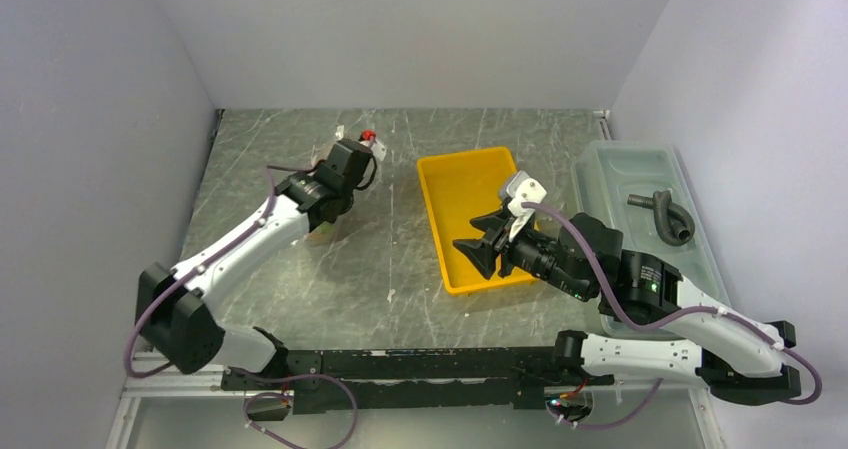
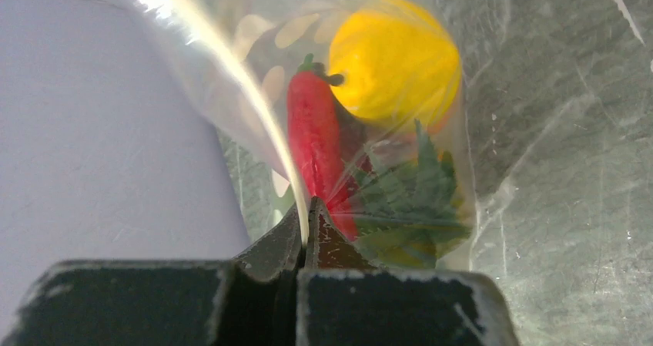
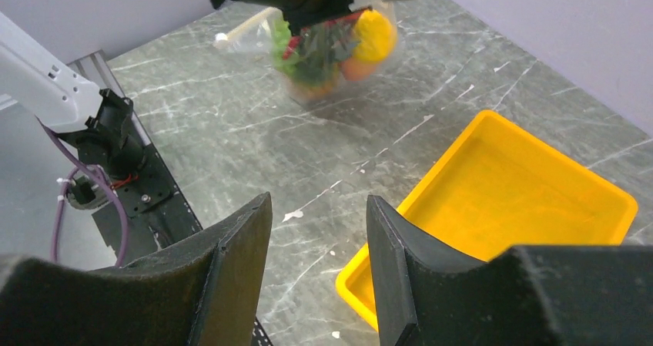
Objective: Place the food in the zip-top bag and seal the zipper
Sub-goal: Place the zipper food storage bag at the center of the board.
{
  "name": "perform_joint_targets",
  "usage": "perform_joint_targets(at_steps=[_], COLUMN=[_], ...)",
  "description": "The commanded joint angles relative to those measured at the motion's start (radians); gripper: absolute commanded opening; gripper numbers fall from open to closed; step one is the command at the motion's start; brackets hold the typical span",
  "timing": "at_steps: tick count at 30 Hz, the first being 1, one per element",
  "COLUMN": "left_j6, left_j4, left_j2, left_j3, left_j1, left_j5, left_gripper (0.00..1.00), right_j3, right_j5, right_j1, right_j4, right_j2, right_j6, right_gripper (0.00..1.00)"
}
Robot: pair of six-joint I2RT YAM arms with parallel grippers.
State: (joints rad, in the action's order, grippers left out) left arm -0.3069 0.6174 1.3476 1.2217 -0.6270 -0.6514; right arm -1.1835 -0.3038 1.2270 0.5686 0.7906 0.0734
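At the far left of the table, the left gripper (image 2: 306, 221) is pinched tight on the edge of the bag (image 3: 308, 92), with the food (image 2: 312, 138) inside. To its right, the right gripper (image 3: 317, 203) stands half open and empty above the tray (image 3: 493, 207). It should probably cross to the bag's mouth, meet the zipper squarely, and press along it against a taut edge.
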Motion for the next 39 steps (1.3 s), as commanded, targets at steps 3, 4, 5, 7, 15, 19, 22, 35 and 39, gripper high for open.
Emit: perform_joint_targets(at_steps=[3,4,5,7,15,19,22,35,39], left_j6=[0.039,0.058,0.076,0.117,0.256,0.33,0.385,0.569,0.596], left_j4=[-0.001,0.012,0.027,0.049,0.054,0.058,0.085,0.056,-0.017], left_j2=[0.166,0.198,0.22,0.247,0.256,0.265,0.283,0.24,0.178], left_j3=[0.019,0.029,0.037,0.051,0.06,0.048,0.051,-0.016,-0.076], left_j1=[0.001,0.001,0.0,-0.005,-0.102,-0.166,-0.206,-0.281,-0.284], left_j5=[0.019,0.032,0.056,0.106,0.188,0.189,0.175,0.253,0.314], left_gripper=[0.0,0.0,0.0,0.0,0.0,0.0,0.0,0.1,0.21], right_j3=[0.023,0.024,0.027,0.037,0.037,0.036,0.044,0.068,0.081], right_j5=[0.004,0.004,0.003,-0.009,-0.01,-0.009,-0.013,-0.037,-0.05], right_j1=[-0.001,-0.001,-0.001,-0.001,-0.001,-0.001,-0.001,-0.001,-0.001], right_j4=[-0.045,-0.04,-0.034,-0.033,-0.023,-0.015,-0.016,-0.016,-0.019], right_j2=[-0.059,-0.066,-0.072,-0.089,-0.118,-0.122,-0.132,-0.144,-0.153], right_j6=[0.028,0.03,0.032,0.035,0.029,0.033,0.037,0.054,0.055], right_gripper=[0.52,0.52,0.52,0.52,0.53,0.53,0.53,0.56,0.57])
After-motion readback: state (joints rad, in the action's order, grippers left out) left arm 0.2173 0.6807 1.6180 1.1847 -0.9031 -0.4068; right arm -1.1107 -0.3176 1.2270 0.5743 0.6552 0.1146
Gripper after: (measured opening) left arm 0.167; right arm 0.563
